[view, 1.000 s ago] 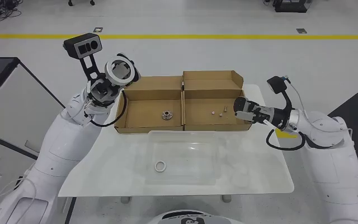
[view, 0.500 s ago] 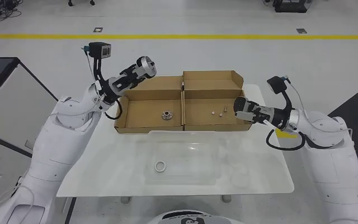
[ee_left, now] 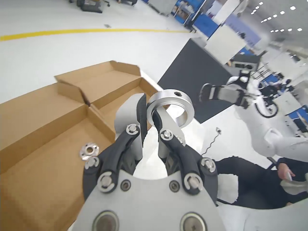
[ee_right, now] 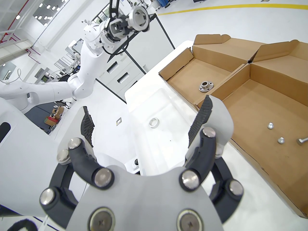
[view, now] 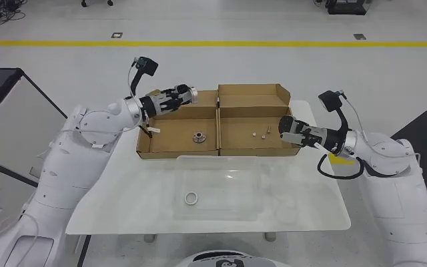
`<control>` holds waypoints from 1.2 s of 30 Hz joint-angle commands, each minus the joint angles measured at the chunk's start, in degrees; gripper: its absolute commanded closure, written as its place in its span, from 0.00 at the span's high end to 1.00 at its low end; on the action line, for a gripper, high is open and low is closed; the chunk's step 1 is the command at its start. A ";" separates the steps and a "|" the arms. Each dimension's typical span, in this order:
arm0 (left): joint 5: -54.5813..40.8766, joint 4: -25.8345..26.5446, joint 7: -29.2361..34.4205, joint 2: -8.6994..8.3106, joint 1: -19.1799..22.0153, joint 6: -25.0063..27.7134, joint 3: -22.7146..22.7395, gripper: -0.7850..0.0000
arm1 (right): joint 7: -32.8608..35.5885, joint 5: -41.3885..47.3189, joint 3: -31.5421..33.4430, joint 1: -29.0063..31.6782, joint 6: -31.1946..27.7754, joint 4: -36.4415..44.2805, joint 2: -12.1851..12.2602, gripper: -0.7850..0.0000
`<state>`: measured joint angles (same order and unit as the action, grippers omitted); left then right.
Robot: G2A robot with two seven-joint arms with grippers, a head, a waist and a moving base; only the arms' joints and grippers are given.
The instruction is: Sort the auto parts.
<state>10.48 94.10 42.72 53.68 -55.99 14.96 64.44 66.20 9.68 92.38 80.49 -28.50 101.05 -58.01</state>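
the left gripper (ee_left: 149, 112), gripping the metal ring (ee_left: 172, 95), has swung over the left box (view: 172, 135).

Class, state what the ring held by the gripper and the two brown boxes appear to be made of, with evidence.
Ring: metal, probably aluminium or steel, smooth machined finish; silvery sheen, drilled hole. Boxes: matte brown cardboard; folded flaps, creases.

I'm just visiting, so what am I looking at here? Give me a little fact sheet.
Left gripper: shut on a metal ring, above the left box's back edge
Right gripper: open, empty, at the right box's outer side
Left box: one flanged part
Right box: three small fasteners
Clear tray: one small ring
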 commanded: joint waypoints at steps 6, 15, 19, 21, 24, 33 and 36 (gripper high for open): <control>10.46 0.81 4.32 -0.33 -0.16 -2.35 -1.09 0.00 | 0.00 0.00 0.00 0.00 0.00 0.00 0.00 1.00; 21.87 -3.45 7.74 1.52 7.25 -2.47 -9.17 0.00 | 0.00 0.00 0.00 0.00 0.00 0.00 0.00 1.00; 24.21 -7.86 7.73 3.30 11.50 -1.41 -14.33 0.00 | 0.00 0.00 0.00 0.00 0.00 0.00 0.00 1.00; 25.78 -10.24 7.82 4.27 13.42 -0.82 -17.02 0.00 | 0.00 0.00 0.00 0.00 0.00 0.00 0.00 1.00; 27.64 -13.89 8.03 5.77 15.76 -0.13 -20.79 0.00 | 0.00 0.00 0.00 0.00 0.00 0.00 0.00 1.00; 32.35 -22.93 9.78 9.60 20.54 2.20 -28.71 0.00 | 0.00 0.00 0.00 0.00 0.00 0.00 0.00 1.00; 34.16 -25.84 9.30 10.64 21.67 2.78 -30.28 0.00 | 0.00 0.00 0.00 0.00 0.00 0.00 0.00 1.00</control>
<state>43.90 69.37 52.36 63.94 -34.77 17.54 34.73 66.20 9.68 92.38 80.49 -28.50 101.05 -58.01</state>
